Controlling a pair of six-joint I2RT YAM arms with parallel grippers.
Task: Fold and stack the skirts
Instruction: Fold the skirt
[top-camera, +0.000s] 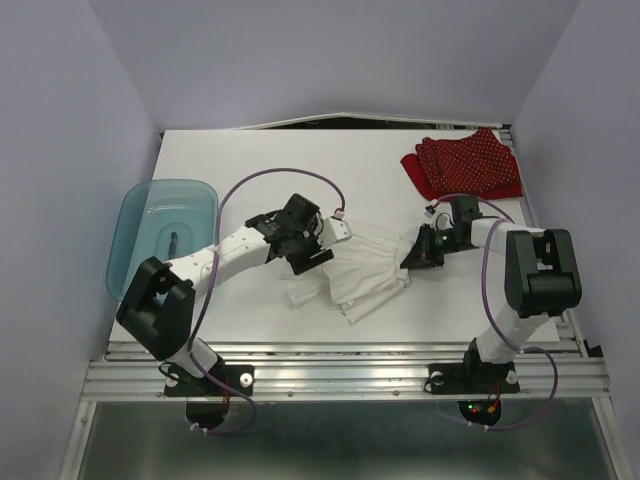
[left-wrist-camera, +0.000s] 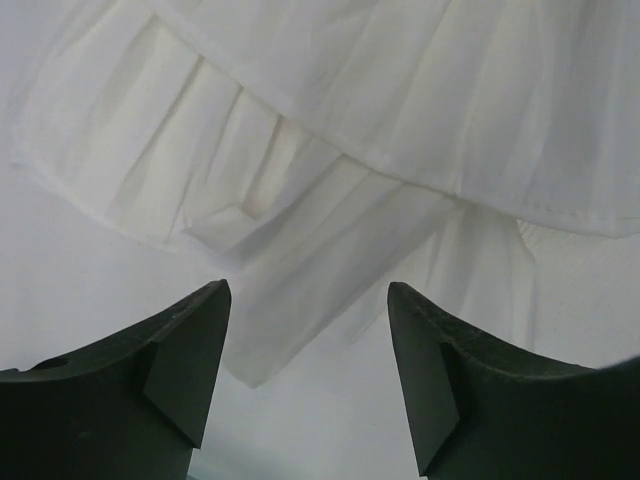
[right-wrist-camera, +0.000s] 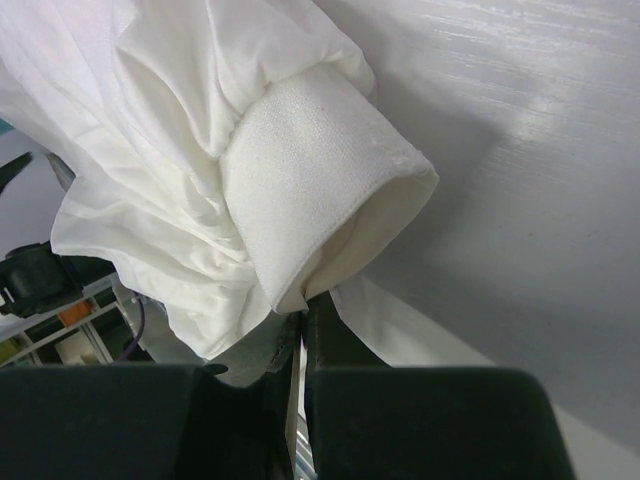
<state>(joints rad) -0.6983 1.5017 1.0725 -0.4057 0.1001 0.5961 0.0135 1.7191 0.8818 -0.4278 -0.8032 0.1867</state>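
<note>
Left fingers (left-wrist-camera: 190, 350) spread wide and empty, just above the white skirt (top-camera: 355, 275), crumpled mid-way across the desk (top-camera: 250, 160). Right fingers (right-wrist-camera: 335, 345) pinch its waistband edge. Red dotted skirt (top-camera: 465, 165) lies at the desk's far right corner.

The white skirt (top-camera: 355, 280), wrinkled and pleated, lies bunched and partly folded near the middle of the table (top-camera: 250, 160), its right end raised, while the red polka-dot skirt (top-camera: 465, 165) lies folded at the table's far right corner.
</note>
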